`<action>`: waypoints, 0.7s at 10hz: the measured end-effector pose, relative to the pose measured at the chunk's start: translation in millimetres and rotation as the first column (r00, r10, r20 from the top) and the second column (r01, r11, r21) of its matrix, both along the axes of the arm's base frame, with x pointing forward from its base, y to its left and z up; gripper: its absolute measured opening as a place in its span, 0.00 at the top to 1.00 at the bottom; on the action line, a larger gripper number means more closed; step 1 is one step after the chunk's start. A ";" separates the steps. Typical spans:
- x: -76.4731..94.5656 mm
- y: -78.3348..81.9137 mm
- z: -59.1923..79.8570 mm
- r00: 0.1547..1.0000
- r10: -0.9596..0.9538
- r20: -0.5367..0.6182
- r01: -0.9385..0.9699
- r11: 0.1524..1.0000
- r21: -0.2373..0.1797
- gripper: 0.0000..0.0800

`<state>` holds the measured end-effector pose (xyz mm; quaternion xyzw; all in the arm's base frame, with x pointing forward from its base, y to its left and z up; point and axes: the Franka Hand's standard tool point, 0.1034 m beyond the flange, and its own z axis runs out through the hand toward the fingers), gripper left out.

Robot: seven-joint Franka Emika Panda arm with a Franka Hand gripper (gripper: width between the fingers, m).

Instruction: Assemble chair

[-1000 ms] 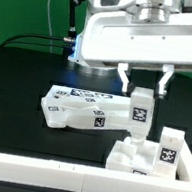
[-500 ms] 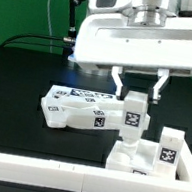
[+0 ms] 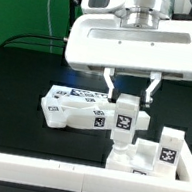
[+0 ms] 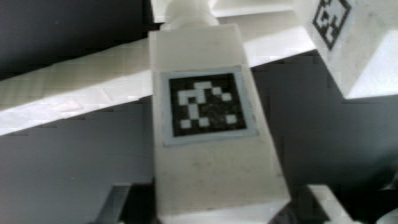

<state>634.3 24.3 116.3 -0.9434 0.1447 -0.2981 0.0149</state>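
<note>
Whole gripper [image 3: 128,89] slid toward the exterior view's left, jaws clamped on the upright chair bar [image 3: 123,139] with its square tag [image 3: 125,119].

One upright bar [image 3: 126,119], one flat panel [image 3: 77,109], one blocky piece [image 3: 158,155], two fingers [image 3: 108,82].

The bar [image 3: 126,117] moved down, toward exterior view's left.

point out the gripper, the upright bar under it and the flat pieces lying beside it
gripper [image 3: 128,91]: exterior view, midway between its fingertips
upright bar [image 3: 125,120]: exterior view, on its square tag
flat pieces [image 3: 71,110]: exterior view, middle of the lying pile
</note>
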 end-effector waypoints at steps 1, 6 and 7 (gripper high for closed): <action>-0.5 1.2 -1.2 1.000 0.002 -0.002 -0.002 1.000 0.000 0.64; -3.1 3.8 -10.9 1.000 0.007 -0.015 -0.007 1.000 -0.003 0.64; -3.9 3.5 -13.6 1.000 0.007 -0.017 -0.007 1.000 -0.005 0.64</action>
